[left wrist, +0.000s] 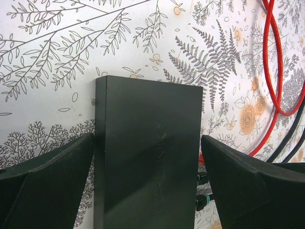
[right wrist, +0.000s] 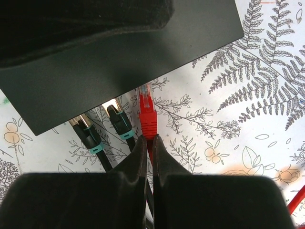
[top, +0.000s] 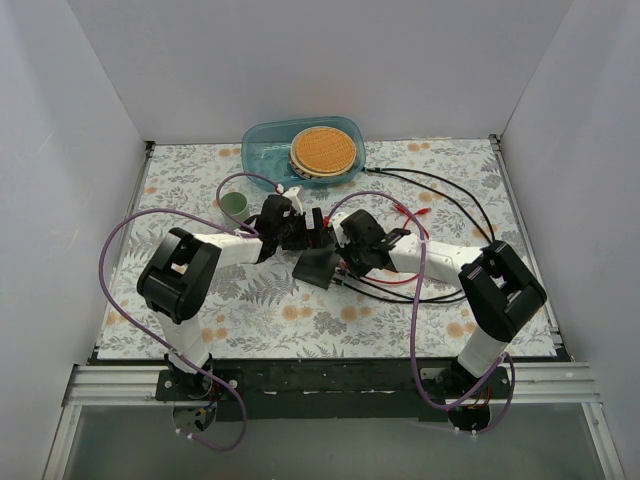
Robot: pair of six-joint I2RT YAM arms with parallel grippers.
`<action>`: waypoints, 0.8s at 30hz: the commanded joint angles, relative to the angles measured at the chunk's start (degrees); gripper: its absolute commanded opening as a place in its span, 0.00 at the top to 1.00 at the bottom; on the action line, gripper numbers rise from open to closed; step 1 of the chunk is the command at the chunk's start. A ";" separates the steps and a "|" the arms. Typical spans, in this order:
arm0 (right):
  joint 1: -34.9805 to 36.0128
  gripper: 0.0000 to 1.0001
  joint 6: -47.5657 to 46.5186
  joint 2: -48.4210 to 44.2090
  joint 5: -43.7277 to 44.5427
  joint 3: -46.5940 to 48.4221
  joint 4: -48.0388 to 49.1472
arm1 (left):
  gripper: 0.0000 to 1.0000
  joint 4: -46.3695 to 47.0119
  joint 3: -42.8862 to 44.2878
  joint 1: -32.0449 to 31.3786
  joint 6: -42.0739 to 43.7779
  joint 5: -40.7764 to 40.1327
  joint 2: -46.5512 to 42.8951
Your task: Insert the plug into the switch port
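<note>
**Red plug held at the switch's socket edge**

The flat matte-black rectangular switch lies on the fern-and-flower printed tablecloth, between the two arms. The right gripper sits just beside the switch's socketed long edge. Its fingers are pressed together, pinching the red plug at the back of its boot. The plug's clear tip meets that edge, but how far in it sits cannot be told. Just beside it, along the same edge, are two black plugs with teal bands, their cables trailing away from the switch.

The left gripper straddles the switch from one of its short ends. Its fingers stand wide apart, one on each side of the body and not clamped on it. A looping red cable and black cables lie on the cloth on the switch's socket side.

Faint marks show on the switch's top face, too faint to read.

Beyond the switch, on its left, stands a small green cup; its contents cannot be made out. Farther beyond the switch, at the cloth's far edge, is a translucent blue oval plastic tub. It holds a round tan woven disc that fills much of its right half.
</note>
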 commanded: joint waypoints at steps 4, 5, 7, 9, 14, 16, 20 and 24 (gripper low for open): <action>0.55 0.99 0.29 -1.50 -0.93 -3.33 12.13 | 0.08 -3.82 -1.90 0.18 1.74 2.75 -1.81; 0.55 0.99 0.29 -1.41 -1.11 -3.51 12.76 | 0.09 -3.47 -2.08 0.18 1.74 3.10 -1.98; 0.46 0.99 -0.06 -1.41 -1.28 -3.77 13.73 | 0.09 -3.29 -2.43 0.18 2.18 3.98 -2.16; 0.55 0.99 -0.33 -1.59 -1.20 -3.77 13.91 | 0.10 -2.85 -2.52 0.18 2.27 4.51 -2.16; 0.55 0.99 -2.35 -2.29 -2.77 -3.51 16.28 | 0.11 -2.68 -2.34 0.18 2.97 5.65 -2.16; 0.55 0.99 -2.96 -2.38 -3.65 -3.51 16.28 | 0.11 -2.59 -1.99 0.18 3.23 5.92 -2.08; 0.64 0.99 -4.54 -3.08 -5.93 -4.03 16.54 | 0.11 -2.94 -1.11 0.18 3.85 6.09 -1.72; 0.81 0.99 -4.98 -3.61 -6.38 -4.30 17.07 | 0.11 -3.38 -0.41 0.18 4.20 6.44 -1.37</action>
